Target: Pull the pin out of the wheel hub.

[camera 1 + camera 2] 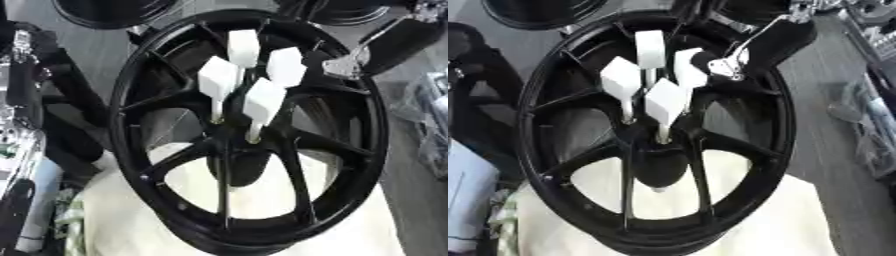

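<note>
A black wheel hub (249, 135) is standing tilted on a pale cloth (131, 220), spokes fanning out from its centre, and four white-headed pins (262, 102) are sticking up out of that centre, their thin stems seated between the spokes. The right hand (730, 62) is reaching in from the upper right over the rim, its silvery tip sitting just beside the rightmost pin (285, 66) — whether its fingers are closing on that white head or only hovering next to it cannot be told, since most of the hand is hiding behind the black arm. The left hand is showing at the far left edge of the left view. Judging by this, the step in hand is getting hold of one pin, none being out yet. To do it well, the fingers should be pinching the flat white head squarely and drawing along the stem's own line — up and away from the centre — rather than sideways, so the neighbouring pins are not getting knocked and the stem is not binding in its hole
</note>
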Robot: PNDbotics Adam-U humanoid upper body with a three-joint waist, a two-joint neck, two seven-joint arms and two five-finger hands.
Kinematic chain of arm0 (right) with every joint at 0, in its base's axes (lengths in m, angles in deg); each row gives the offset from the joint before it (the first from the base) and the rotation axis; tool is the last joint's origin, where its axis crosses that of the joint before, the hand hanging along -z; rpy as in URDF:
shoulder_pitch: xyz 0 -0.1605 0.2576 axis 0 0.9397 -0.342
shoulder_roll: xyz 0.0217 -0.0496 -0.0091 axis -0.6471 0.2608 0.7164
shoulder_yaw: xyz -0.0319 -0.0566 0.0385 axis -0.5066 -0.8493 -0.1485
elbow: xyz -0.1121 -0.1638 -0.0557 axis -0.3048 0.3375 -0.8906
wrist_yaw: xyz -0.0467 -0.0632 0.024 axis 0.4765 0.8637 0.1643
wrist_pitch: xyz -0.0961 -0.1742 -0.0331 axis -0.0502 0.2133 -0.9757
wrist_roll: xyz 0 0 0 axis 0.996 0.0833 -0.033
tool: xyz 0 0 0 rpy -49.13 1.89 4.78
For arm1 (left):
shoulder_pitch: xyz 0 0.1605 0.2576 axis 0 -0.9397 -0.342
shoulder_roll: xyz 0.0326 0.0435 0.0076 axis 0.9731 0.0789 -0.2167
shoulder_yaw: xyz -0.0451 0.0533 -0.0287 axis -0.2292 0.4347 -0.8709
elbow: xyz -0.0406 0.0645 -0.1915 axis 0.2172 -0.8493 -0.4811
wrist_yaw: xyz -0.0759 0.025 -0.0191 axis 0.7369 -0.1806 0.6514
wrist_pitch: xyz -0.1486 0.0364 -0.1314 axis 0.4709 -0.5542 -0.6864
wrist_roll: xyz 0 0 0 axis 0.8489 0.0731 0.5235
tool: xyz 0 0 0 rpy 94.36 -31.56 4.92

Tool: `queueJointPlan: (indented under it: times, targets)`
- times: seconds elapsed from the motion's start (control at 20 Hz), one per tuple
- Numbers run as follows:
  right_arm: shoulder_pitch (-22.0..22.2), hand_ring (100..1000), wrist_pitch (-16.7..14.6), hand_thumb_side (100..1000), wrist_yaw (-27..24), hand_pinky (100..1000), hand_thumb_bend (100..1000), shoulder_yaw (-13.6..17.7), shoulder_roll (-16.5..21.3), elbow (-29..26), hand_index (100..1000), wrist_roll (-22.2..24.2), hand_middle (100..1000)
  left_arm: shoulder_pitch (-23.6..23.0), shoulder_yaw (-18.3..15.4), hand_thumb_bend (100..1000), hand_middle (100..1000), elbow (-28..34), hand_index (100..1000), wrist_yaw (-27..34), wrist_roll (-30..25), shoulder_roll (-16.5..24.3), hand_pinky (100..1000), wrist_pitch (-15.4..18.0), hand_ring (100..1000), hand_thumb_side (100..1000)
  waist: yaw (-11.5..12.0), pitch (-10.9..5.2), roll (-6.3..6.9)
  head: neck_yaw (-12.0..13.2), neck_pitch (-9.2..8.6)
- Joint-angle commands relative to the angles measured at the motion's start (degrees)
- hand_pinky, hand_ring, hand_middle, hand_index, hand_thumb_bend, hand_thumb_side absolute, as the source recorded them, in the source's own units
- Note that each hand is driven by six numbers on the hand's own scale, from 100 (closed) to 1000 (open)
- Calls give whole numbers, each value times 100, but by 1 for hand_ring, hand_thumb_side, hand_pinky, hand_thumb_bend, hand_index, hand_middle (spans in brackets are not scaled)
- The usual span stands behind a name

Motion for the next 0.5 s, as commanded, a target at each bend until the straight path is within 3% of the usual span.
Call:
queueJointPlan:
  times: [0.05, 0.5]
  targets:
    - [-131, 764, -108, 424, 83, 810, 242, 19, 16, 90, 885, -30, 759, 93, -61, 104, 728, 106, 713, 22, 8, 63, 666, 28, 842, 858, 21, -136, 13, -36, 17]
    - [-103, 765, -230, 433, 68, 813, 254, 1, -36, 294, 862, 41, 754, 126, -161, 122, 728, 71, 714, 174, 224, 15, 667, -19, 843, 867, 81, -127, 13, -90, 5]
